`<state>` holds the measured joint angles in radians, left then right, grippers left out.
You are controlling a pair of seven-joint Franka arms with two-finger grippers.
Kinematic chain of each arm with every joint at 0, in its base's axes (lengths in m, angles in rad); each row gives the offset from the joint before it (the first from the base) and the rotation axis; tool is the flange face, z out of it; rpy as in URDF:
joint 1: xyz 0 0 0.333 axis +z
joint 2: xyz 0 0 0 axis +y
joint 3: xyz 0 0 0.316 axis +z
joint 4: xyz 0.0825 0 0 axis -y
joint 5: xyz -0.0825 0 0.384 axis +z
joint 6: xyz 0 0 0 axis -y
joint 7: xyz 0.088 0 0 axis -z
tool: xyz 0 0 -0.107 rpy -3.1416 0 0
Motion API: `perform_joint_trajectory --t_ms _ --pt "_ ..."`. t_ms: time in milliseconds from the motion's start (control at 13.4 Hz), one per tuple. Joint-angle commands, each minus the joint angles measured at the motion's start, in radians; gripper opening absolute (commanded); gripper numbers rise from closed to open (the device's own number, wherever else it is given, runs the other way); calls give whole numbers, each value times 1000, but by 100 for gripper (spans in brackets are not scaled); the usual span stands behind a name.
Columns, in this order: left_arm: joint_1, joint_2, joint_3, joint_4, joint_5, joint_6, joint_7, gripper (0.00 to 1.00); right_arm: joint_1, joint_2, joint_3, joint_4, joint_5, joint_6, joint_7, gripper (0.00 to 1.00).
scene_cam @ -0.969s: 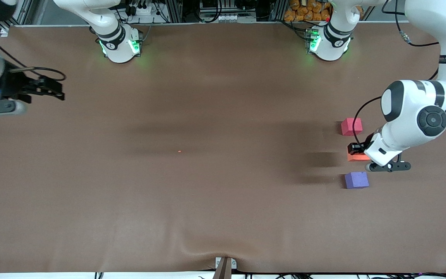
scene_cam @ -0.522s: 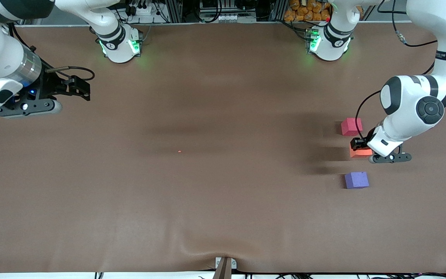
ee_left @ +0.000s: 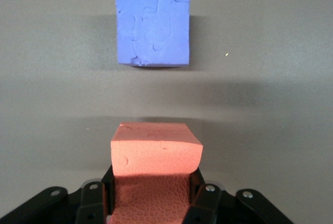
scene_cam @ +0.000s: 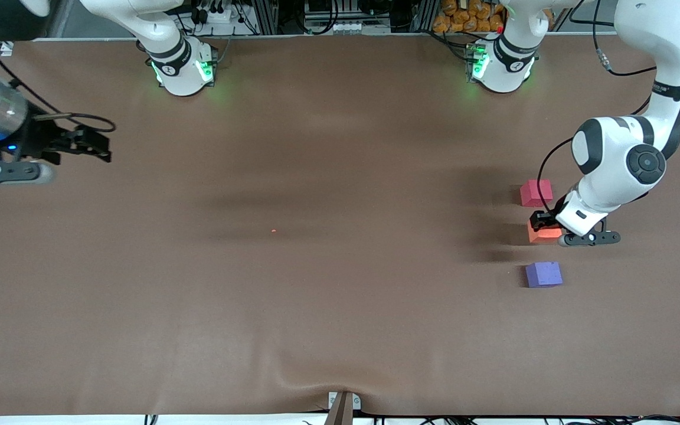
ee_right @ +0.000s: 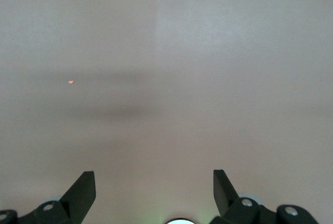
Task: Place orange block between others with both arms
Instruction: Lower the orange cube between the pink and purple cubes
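Front view: left gripper point(scene_cam: 542, 223) is clamped on the small matte orange foam cube point(scene_cam: 544, 233), in the gap between the small matte red-pink foam cube point(scene_cam: 536, 192) and the small matte purple foam cube point(scene_cam: 543, 274), at the left arm's end of the brown table cloth point(scene_cam: 316, 265). The three cubes form one line, red-pink farthest from the camera, purple nearest, orange roughly midway and apart from both. Whether the orange cube touches the cloth, cannot tell here. Right gripper point(scene_cam: 95, 144) hangs over bare cloth at the right arm's end, well apart from the cubes; that arm is moving.

Left wrist view: fingers point(ee_left: 200, 193) pinch the orange cube point(ee_left: 156, 153) on two opposite sides; the purple cube point(ee_left: 153, 28) lies straight ahead of the jaws, clear gap between. Cube edges look square to each other, so probably only lowering and release remain.

Right wrist view: fingers point(ee_right: 83, 190) spread wide, nothing between them, only cloth and a tiny orange speck point(ee_right: 70, 82) on it.
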<state>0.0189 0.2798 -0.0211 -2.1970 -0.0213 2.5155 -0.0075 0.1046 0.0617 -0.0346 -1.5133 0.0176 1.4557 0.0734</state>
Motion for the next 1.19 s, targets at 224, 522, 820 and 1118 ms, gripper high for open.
perform_joint_trajectory --t_ms 224,522,820,1118 --pt "15 58 -13 -6 -23 100 43 0 -126 -51 8 -7 -8 -9 -92 100" --pt "15 68 -13 -6 -23 114 50 0 -120 -54 10 -8 -8 -28 -89 100" --pt "15 85 -13 -1 -23 117 55 6 -112 -54 13 -19 -8 -32 -89 100" --pt "15 96 -14 3 -23 118 55 9 -114 -53 15 -21 -8 -47 -92 100"
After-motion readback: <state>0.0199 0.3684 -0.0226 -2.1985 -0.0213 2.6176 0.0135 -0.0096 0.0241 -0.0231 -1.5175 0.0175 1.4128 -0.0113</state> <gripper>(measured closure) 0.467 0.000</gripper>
